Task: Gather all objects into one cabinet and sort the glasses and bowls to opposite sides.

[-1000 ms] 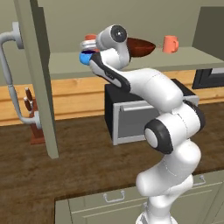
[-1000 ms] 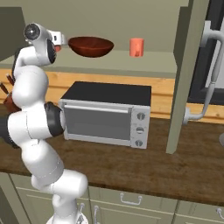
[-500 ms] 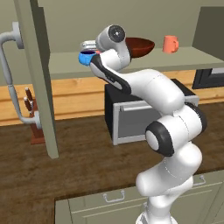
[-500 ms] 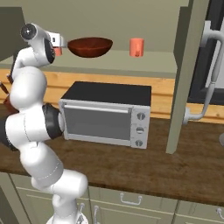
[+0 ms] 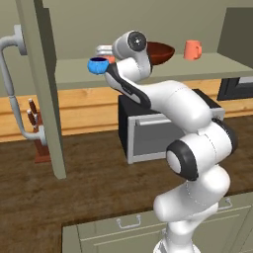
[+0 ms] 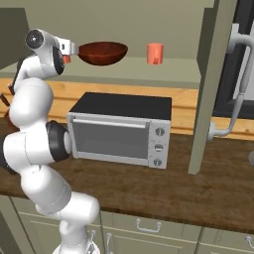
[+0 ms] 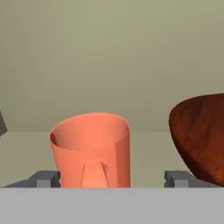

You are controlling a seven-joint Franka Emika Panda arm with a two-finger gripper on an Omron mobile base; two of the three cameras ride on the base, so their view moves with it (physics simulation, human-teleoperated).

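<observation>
gripper (image 7: 112, 179) fingers spread wide either side of the orange tumbler (image 7: 92, 151), not clamping it; tumbler upright on the cabinet shelf (image 5: 163, 71), inside looks empty. dark brown bowl (image 6: 102, 52) sits on the shelf just beside it, blue bowl (image 5: 98, 65) on the other side of the hand, near the shelf's front edge. orange mug (image 5: 192, 50) stands well apart along the same shelf

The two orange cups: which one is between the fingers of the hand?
The orange cup beside the brown bowl, at the shelf's left; fingertips stand apart either side. The other cup stands alone, right of the bowl.
</observation>
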